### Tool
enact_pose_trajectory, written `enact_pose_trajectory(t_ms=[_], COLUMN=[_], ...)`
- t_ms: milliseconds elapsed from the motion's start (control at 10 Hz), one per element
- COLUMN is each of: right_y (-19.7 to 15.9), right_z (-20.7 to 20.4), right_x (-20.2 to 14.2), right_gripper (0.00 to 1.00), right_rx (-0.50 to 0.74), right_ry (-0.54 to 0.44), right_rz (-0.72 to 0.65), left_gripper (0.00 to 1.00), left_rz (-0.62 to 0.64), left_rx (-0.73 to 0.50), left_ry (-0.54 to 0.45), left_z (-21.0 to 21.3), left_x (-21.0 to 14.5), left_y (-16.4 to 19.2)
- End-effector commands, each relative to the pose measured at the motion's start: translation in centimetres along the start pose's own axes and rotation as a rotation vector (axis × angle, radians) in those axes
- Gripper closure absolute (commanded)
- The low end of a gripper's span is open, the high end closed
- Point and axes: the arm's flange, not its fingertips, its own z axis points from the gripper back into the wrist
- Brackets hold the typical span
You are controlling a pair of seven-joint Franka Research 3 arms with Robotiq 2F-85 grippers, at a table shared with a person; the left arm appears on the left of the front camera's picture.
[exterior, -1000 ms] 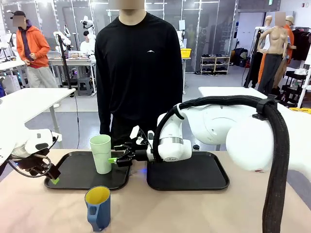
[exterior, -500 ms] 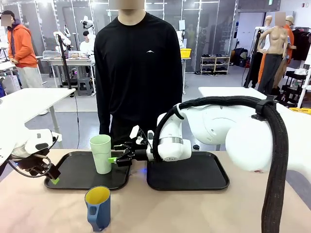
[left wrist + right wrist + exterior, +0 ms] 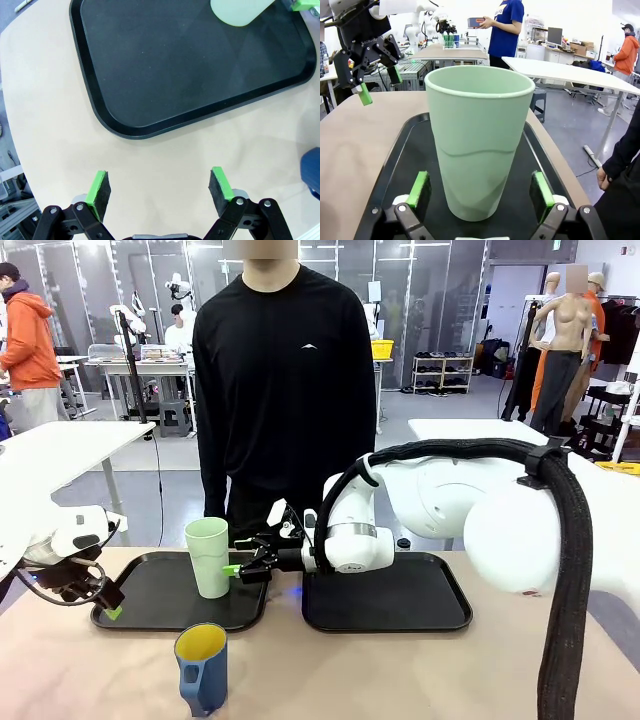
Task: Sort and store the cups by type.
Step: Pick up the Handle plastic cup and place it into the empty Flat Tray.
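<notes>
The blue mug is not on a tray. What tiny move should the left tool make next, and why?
Probably swing the left tool toward the blue mug. It is open and empty above the table beside the left tray, and the mug stands alone nearby. The right tool sits open around the green cup on that tray.
</notes>
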Motion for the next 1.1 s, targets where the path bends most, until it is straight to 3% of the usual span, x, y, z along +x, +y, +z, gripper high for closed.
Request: enact_pose_trajectory(t_ms=[0,400,600,1000], right_y=[1.0,5.4,7.9,15.2], right_z=[0.4,8.4,12.7,21.3], right_x=[1.3,5.3,6.0,5.0], right_gripper=[0.0,0.0,0.0,0.0], right_rx=[-0.041,-0.148,-0.172,-0.064], right_ry=[0.074,0.192,0.177,0.101], right_rz=[0.002,-0.01,0.01,0.102], left_gripper=[0.0,0.0,0.0,0.0], left_rz=[-0.001,-0.001,-0.001,-0.001], left_rx=[0.004,0.004,0.004,0.004], left_ry=[0.003,0.003,0.003,0.003], left_z=[0.1,0.1,0.1,0.1], left_x=[-0.1,-0.1,-0.1,-0.1], left_y=[0.1,0.1,0.1,0.1])
